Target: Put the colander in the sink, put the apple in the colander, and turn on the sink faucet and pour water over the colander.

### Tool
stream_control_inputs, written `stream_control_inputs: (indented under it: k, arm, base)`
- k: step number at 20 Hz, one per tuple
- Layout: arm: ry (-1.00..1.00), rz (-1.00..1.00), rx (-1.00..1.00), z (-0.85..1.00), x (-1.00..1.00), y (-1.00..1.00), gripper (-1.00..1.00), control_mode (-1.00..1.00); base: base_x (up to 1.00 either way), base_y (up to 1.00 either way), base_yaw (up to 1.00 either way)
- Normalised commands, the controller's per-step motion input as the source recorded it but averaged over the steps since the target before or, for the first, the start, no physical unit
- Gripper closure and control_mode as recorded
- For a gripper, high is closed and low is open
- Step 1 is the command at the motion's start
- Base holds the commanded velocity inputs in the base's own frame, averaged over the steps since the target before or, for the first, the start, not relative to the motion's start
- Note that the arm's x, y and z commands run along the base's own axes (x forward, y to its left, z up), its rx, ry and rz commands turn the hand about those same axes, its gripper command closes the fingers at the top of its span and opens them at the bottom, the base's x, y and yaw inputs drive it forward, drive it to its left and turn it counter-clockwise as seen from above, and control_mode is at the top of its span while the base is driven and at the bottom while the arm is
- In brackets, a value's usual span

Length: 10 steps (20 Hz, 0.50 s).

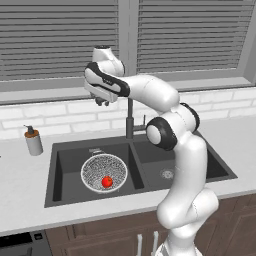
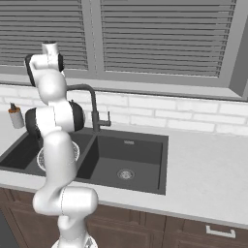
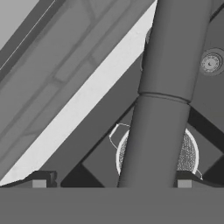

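Hand view puts the faucet spout (image 3: 168,87) running up right of mid-frame, between the spread fingertips of the gripper (image 3: 111,181) but close by the right one, colander (image 3: 189,154) right behind it.

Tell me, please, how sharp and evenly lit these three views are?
Left base view: soft, even light, no glare; the apple in the colander reads crisply. Right base view: equally flat, the arm hiding most of the colander. Hand view: the faucet looms large up close, edges smooth, colander mesh behind it grainy.
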Motion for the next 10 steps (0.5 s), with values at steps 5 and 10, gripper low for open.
stream_control_inputs:
  k: [5, 10]
  arm:
    - [0.00, 0.00, 0.00, 0.24, 0.00, 0.01, -1.00, -1.00]
    - [0.06, 0.00, 0.00, 0.35, -0.04, 0.00, -1.00, -1.00]
  base:
    - [0.00, 0.00, 0.00]
    - [0.00, 0.00, 0.00]
